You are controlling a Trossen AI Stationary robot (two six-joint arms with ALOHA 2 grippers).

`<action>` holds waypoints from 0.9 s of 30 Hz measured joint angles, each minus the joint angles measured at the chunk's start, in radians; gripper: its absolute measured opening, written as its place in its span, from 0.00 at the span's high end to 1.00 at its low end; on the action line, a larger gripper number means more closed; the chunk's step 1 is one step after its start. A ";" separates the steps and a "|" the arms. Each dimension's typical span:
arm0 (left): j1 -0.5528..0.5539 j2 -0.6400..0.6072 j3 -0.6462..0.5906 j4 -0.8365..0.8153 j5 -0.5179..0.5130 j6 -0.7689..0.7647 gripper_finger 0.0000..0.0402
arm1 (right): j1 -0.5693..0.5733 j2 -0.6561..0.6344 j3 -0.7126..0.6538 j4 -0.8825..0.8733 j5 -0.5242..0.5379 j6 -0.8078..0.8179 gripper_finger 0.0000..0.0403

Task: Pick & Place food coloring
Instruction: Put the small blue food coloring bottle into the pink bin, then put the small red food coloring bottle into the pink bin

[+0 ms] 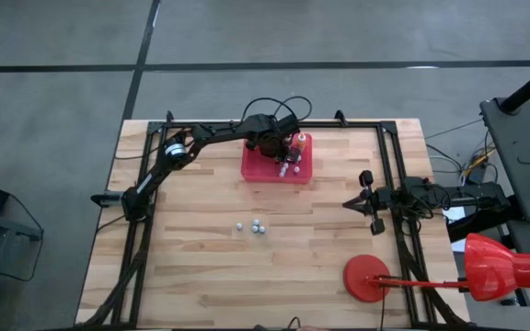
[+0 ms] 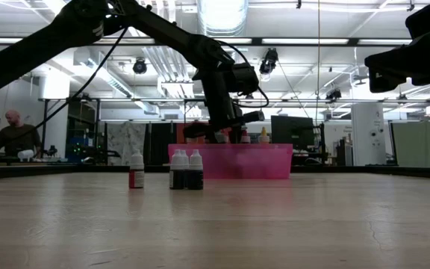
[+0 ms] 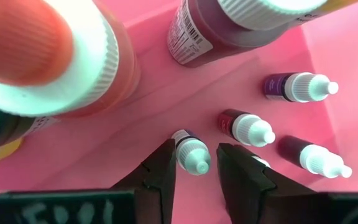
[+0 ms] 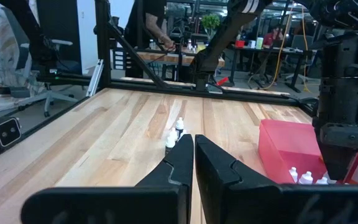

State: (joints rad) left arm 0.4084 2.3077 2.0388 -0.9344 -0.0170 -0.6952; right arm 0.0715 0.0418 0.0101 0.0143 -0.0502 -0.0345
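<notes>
- High view: the left arm reaches across the far side of the wooden table (image 1: 201, 267), and the left gripper (image 1: 279, 147) hangs over the red tray (image 1: 256, 170) at far centre. Several small food coloring bottles (image 1: 288, 165) stand in the right part of the tray. Four more bottles (image 1: 254, 226) sit together on the bare wood nearer the middle, well apart from the tray.
- High view: the right gripper (image 1: 355, 204) waits at the right side of the table, clear of any bottle. A red round stand (image 1: 366, 278) sits near the right corner.
- Low view: the tray shows as a pink box at the far centre, with the left gripper (image 2: 226, 127) lowered to its rim. One red-bodied bottle (image 2: 136, 170) stands left of a touching group of three dark bottles (image 2: 187, 170), all upright with white caps. A person (image 2: 17, 138) sits far off at the left in the room.
- Left wrist view: the left gripper (image 3: 194, 171) has its fingers (image 3: 163, 171) set narrowly either side of a dark bottle with a white cap (image 3: 190, 152) on the tray floor; whether they press it cannot be told. Three other bottles lie just beyond it.
- Right wrist view: the right gripper (image 4: 193, 155) has its fingers pressed together, holding nothing. Past them stand two of the loose bottles (image 4: 176, 134) on the wood, and the tray (image 4: 284, 146) with white caps showing.
</notes>
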 joint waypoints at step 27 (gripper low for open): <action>0.000 0.000 0.019 -0.028 0.000 0.022 0.78 | -0.001 0.000 0.000 0.000 0.000 0.000 0.98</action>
State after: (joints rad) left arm 0.4080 2.3074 2.0581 -0.9629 -0.0168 -0.6733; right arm 0.0708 0.0418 0.0097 0.0140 -0.0502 -0.0345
